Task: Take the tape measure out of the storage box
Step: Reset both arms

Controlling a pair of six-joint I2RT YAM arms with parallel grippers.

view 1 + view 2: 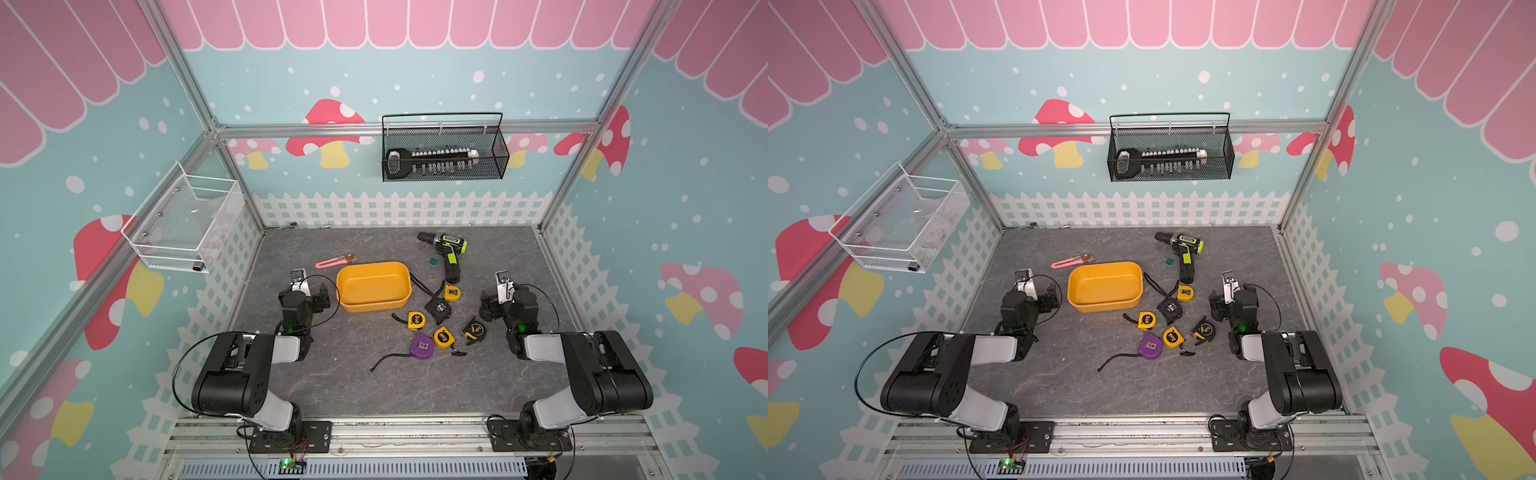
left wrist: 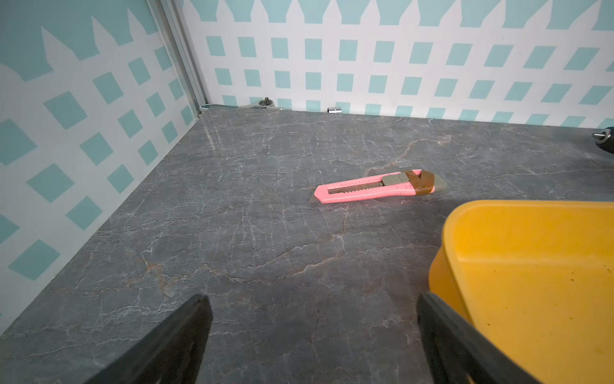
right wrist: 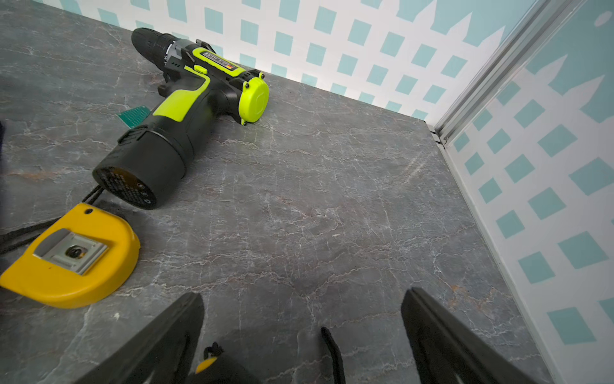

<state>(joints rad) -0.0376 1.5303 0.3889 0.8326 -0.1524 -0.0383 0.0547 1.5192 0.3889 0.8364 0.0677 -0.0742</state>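
Yellow-orange storage box [image 1: 374, 286]; left tool [image 2: 310, 301], right tool [image 3: 302, 294] spread wide.

My top views looked down from the near side, sharing the table [image 1: 332, 386]; wrist views sat low, facing far.

Lighting: even, diffuse and moderately bright, falling from overhead.
Shadows: short and soft-edged, under the storage box [image 1: 374, 306] and the drill [image 1: 451, 251] in a top view.
Glare: a faint pale streak on the grey tabletop [image 2: 212, 133] in the left wrist view, and a similar streak in the right wrist view [image 3: 415, 166].
Distortion: wide-angle splay, with the frame rails [image 1: 183, 70] leaning outward at upper left and upper right of both top views.
Focus: the top views are slightly soft and small labels are unreadable. The wrist views are crisp at mid-distance, while the black fingers [image 2: 172, 345] nearest the lens are blurred.
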